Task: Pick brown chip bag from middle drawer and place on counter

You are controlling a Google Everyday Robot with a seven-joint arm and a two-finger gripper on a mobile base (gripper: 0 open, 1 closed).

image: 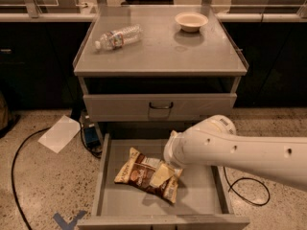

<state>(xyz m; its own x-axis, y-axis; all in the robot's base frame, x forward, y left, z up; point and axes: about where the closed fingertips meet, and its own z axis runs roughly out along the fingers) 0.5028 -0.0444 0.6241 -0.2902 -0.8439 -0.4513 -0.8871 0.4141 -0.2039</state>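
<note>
The brown chip bag (140, 175) lies flat on the floor of the open middle drawer (115, 201), slightly left of centre. My gripper (160, 176) comes in from the right on a white arm and sits right over the bag's right half, its cream-coloured fingers (161, 175) open above the bag. The counter (163, 49) is the grey cabinet top above.
A clear plastic bottle (118, 36) lies on the counter's left side and a small cream bowl (191, 21) stands at its back right. A closed drawer with a dark loop handle (160, 106) sits above the open one. A white sheet (59, 133) and black cables lie on the floor.
</note>
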